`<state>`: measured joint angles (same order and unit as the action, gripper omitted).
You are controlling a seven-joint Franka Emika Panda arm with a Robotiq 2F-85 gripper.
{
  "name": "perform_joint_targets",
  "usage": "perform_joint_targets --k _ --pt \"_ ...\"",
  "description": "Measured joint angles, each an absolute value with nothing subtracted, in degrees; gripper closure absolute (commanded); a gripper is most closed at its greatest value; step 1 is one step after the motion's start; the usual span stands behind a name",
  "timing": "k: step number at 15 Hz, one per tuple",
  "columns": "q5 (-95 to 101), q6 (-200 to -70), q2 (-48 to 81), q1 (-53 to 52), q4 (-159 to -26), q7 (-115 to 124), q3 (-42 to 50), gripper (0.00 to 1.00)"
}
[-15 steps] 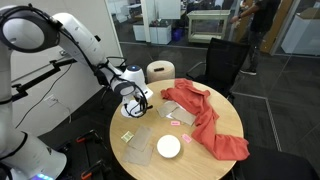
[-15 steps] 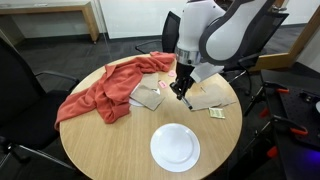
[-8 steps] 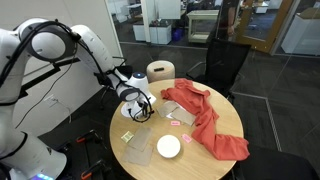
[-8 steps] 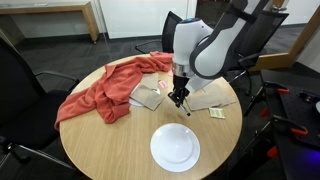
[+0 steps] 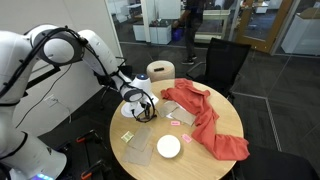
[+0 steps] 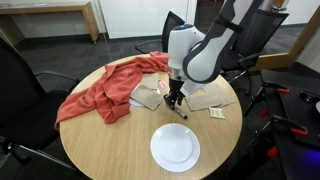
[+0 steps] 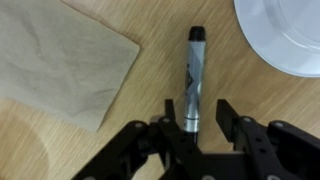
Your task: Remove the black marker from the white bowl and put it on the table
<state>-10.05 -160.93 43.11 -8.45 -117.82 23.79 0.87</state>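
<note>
The black marker (image 7: 194,70) lies flat on the light wooden table (image 7: 120,140), outside the white bowl (image 7: 285,35), whose rim shows at the top right of the wrist view. My gripper (image 7: 197,110) is open, low over the table. Its fingers straddle the marker's near end, which lies close to one finger. In both exterior views the gripper (image 5: 141,108) (image 6: 175,99) hovers just above the table top, beside the white bowl (image 5: 168,146) (image 6: 175,147). The marker is small but can be made out in the second.
A red cloth (image 5: 205,118) (image 6: 105,85) covers one side of the table. Tan paper sheets (image 7: 60,55) (image 6: 148,95) lie next to the gripper. Small packets (image 5: 127,137) (image 6: 217,113) sit near the edge. Office chairs (image 5: 225,60) stand around the table.
My gripper has moved down toward the table top and a little sideways. The cloth, sheets and bowl have not moved.
</note>
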Motion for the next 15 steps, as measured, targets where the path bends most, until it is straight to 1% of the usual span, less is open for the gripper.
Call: perform_joint_targets --k 2,3,12,15 --pt "-10.0 -161.0 42.0 -9.1 -117.8 23.8 1.3 0.05" --pt "-10.0 -161.0 41.2 -9.3 -117.8 23.8 1.4 0.01" --pt "-10.0 -161.0 29.3 -10.4 -124.2 23.9 1.3 0.00" --pt "-10.0 -161.0 27.9 -10.6 -125.4 23.9 1.3 0.00"
